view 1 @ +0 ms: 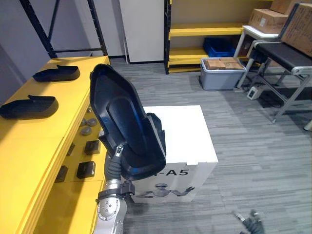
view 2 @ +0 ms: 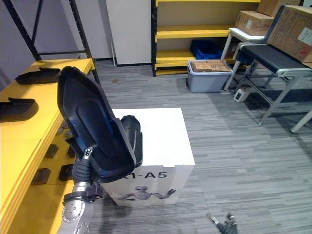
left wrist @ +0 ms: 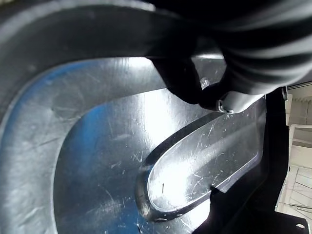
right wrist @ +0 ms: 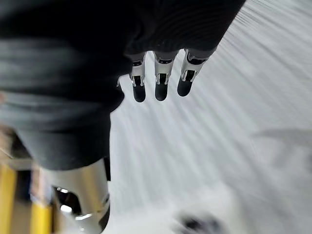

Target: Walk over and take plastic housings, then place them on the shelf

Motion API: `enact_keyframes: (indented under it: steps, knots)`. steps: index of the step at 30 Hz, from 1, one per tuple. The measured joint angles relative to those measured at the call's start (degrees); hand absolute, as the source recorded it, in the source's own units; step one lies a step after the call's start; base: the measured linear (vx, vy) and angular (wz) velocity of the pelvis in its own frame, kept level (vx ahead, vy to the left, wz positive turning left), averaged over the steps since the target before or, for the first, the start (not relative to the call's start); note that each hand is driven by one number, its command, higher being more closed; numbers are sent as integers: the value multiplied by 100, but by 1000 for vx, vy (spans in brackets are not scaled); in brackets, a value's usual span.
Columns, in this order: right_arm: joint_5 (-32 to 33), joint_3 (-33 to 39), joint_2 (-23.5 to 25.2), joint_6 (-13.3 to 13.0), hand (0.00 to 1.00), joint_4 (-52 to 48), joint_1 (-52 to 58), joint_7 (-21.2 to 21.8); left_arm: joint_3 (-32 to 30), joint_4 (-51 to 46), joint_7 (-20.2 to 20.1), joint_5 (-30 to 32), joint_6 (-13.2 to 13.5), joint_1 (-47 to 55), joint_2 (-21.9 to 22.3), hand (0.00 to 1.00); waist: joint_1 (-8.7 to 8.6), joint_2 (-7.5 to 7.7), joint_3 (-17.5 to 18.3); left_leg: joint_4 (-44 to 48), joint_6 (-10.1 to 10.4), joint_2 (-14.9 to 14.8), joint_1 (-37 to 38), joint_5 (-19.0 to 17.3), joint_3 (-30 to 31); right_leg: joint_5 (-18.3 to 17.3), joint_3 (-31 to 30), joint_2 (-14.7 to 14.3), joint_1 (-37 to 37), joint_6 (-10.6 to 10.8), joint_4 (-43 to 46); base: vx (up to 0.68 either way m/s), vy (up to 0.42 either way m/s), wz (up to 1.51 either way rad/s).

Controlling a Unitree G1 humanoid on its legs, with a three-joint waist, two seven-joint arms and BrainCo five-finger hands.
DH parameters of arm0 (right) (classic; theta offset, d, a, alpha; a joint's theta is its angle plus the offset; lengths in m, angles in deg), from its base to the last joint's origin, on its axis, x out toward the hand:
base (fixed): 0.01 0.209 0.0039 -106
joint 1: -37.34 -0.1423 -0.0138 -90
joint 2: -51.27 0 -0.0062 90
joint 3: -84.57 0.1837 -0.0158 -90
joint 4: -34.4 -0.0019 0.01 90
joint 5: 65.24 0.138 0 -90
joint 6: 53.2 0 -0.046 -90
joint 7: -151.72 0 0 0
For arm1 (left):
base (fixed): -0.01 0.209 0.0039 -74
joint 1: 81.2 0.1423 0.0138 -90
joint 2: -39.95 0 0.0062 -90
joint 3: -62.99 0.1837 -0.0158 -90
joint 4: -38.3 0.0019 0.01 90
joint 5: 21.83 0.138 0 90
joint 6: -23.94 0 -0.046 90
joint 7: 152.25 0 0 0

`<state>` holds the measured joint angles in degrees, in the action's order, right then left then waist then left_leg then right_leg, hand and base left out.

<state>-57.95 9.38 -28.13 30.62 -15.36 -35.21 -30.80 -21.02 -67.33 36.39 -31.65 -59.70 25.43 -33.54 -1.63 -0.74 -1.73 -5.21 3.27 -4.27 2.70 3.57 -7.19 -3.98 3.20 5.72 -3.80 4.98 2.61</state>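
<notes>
Grey carpet floor [view 1: 253, 146] runs under everything, with a yellow shelf [view 1: 29, 146] along the robot's left. Nearest, the left hand [view 1: 116, 163] is raised in front of the camera. Its thumb and fingers are clamped on the lower rim of a black housing [view 1: 122, 117], which stands on end above the hand with its broad face toward the camera. Low and well to that hand's right, the right hand [right wrist: 161, 80] hangs over the floor, fingers straight and holding nothing. Just behind the left hand is a white box [view 1: 187, 131]. To the hand's left and further out, a second housing [view 1: 29, 106] lies on the shelf top, and beyond it a third housing [view 1: 57, 73]. By my reading, the pick-up is done and two pieces are already placed. What is left is to carry this one leftward over the shelf and set it down, probably on the bare stretch nearer than the second housing.
</notes>
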Motion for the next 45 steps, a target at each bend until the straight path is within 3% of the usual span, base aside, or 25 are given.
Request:
enact_keyframes:
  steps: [3, 7, 8, 9, 10, 11, 12, 15, 17, 18, 20, 21, 23, 24, 25, 26, 27, 30, 32, 34, 35, 36, 39, 45]
  knots:
    - [-314, -547, 133, 69, 0, 395, 2, 195, 26, -1, -55, 1, 1, 12, -27, 100, 63, 12, -8, -1, -19, 32, -52, 46, 241, -112, 237, 37, -25, 13, 139, -21, -16, 35]
    - [-618, -755, 80, 112, 0, 460, -132, 194, 133, -69, -71, 0, 1, 33, -28, 100, 226, 87, -123, 54, -64, 158, -228, 216, 742, -290, 787, 164, -21, -5, 453, 1, -25, 76]
    - [-692, -864, 53, 112, 0, 460, -202, 171, 233, -188, -66, -1, 1, 47, -20, 100, 261, 134, -205, 159, -91, 257, -437, 283, 1061, -389, 1181, 258, -9, 9, 618, -29, -10, 179]
    - [-755, -872, 57, 111, 0, 433, -240, 142, 321, -281, -64, -1, 0, 43, 36, 100, 259, 141, -249, 164, -279, 324, -687, 232, 1180, -454, 1718, 390, -15, 17, 723, -30, 1, 195]
    - [-790, -865, 67, 115, 0, 448, -274, 117, 337, -308, -60, -2, 1, 42, 65, 100, 272, 144, -268, 148, -417, 324, -762, 146, 994, -452, 1972, 436, -42, 18, 732, 0, 31, 221]
    - [-862, -876, 72, 113, 0, 454, -370, 80, 321, -342, -27, -2, 2, 17, 93, 100, 266, 214, -382, 205, -663, 292, -872, -118, 291, -443, 2425, 600, -181, 29, 721, 39, 47, 216]
    - [-905, -874, 22, 115, 0, 566, -512, 64, 287, -337, -7, -2, 0, -9, 124, 100, 261, 204, -439, 406, -689, 139, -1034, -165, -553, -443, 2794, 699, -295, 34, 733, 59, 60, 217]
    - [-1022, -877, -128, 134, 0, 806, -727, 24, 234, -314, 19, 22, 0, -30, 108, 100, 228, 107, -476, 797, -779, -160, -1075, -105, -2166, -421, 3702, 853, -750, 80, 906, 163, 70, 206]
    - [-1121, -876, -174, 160, 0, 895, -847, -6, 201, -314, 52, 82, 7, -73, 78, 100, 232, 103, -477, 797, -875, -124, -1045, -21, -2551, -390, 3999, 985, -895, 126, 1061, 261, 92, 165]
    - [-1158, -875, -213, 168, 0, 977, -965, -22, 168, -310, 94, 111, 11, -92, 81, 100, 223, 80, -467, 727, -900, 20, -1041, 163, -2481, -383, 4175, 1119, -958, 133, 1269, 335, 148, 149]
    - [-1229, -897, -121, 179, 0, 1021, -1274, -27, 88, -256, 119, 111, 9, -99, 89, 100, 252, 149, -499, 717, -899, 254, -1018, 103, -2193, -183, 4314, 1361, -1022, 139, 1635, 268, 174, 96]
    - [-1239, -922, -90, 184, 0, 1003, -1404, -26, 59, -212, 119, 113, 8, -116, 87, 100, 249, 171, -526, 771, -941, 323, -980, 26, -2132, -78, 4306, 1512, -1013, 105, 1913, 186, 161, 58]
    - [-1240, -935, -51, 212, 0, 958, -1545, -26, 119, -99, 118, 132, -27, -181, 66, 100, 175, 168, -566, 882, -1016, 438, -833, -164, -1931, 247, 4194, 1858, -937, -332, 2719, 156, 140, 57]
    - [-1240, -1006, -44, 240, 0, 937, -1551, -27, 208, -38, 123, 237, -39, -285, 47, 100, 115, 117, -610, 897, -975, 450, -688, -308, -1697, 130, 3323, 1925, -551, -431, 3529, 168, 121, 63]
    - [-1240, -1067, -50, 245, 0, 916, -1541, -26, 229, 27, 129, 245, -33, -366, 44, 100, 81, 112, -625, 885, -964, 445, -636, -334, -1588, -142, 2865, 1798, -321, -384, 3761, 201, 93, 84]
    - [-1239, -1119, -39, 261, 0, 850, -1512, -27, 251, 215, 149, 272, -34, -561, 45, 100, 15, 74, -678, 819, -910, 444, -504, -374, -1400, -587, 2000, 1469, 84, -272, 3974, 157, 23, 72]
    - [-1237, -1168, -39, 267, 0, 809, -1463, -28, 256, 354, 177, 305, -35, -685, 45, 100, -52, 67, -693, 785, -885, 457, -425, -393, -1287, -824, 1531, 1248, 351, -203, 3948, 153, 12, 68]
    - [-1231, -1290, -22, 268, 0, 679, -1222, -36, 330, 637, 270, 322, -33, -960, 29, 100, -136, 81, -708, 802, -774, 533, -280, -468, -970, -1040, 449, 702, 999, 76, 2917, 137, -42, 60]
    - [-1171, -1197, 17, 271, 0, 492, -1034, -69, 517, 788, 313, 321, -31, -1099, 7, 100, -197, 124, -703, 908, -735, 633, -272, -492, -704, -1022, -159, 513, 1181, 92, 2292, 142, -160, 88]
    - [-1181, -1198, 143, 277, 0, 327, -838, -89, 671, 828, 331, 322, -32, -1114, -2, 100, -168, 336, -634, 1063, -576, 764, -225, -630, -628, -590, -263, 592, 1156, 35, 1723, 149, -228, 65]
    - [-1163, -1190, 279, 284, 0, 279, -730, -81, 712, 901, 326, 323, -29, -1116, 67, 100, -85, 423, -599, 1208, -513, 742, -182, -823, -607, -320, -229, 606, 1074, 212, 1690, 186, -299, 19]
    - [-1163, -1154, 333, 285, 0, 145, -612, -82, 750, 960, 325, 325, -42, -1079, 183, 100, -27, 345, -531, 1434, -411, 457, -193, -1032, -785, -300, -141, 430, 882, 146, 1474, 156, -251, 8]
    - [-1182, -1154, 337, 284, 0, 56, -551, -77, 876, 967, 331, 329, -33, -1173, 208, 100, -28, 230, -378, 1529, -246, 66, -148, -1098, -1029, -205, -63, 135, 651, -7, 1100, 157, -169, -9]
    - [-1171, -1043, 317, 283, 0, 89, -362, -75, 870, 1455, 396, 514, -53, -1433, 214, 100, -76, 280, -181, 1116, -145, 43, 156, -947, -999, -101, 33, 31, 289, -56, 598, 128, -31, 2]
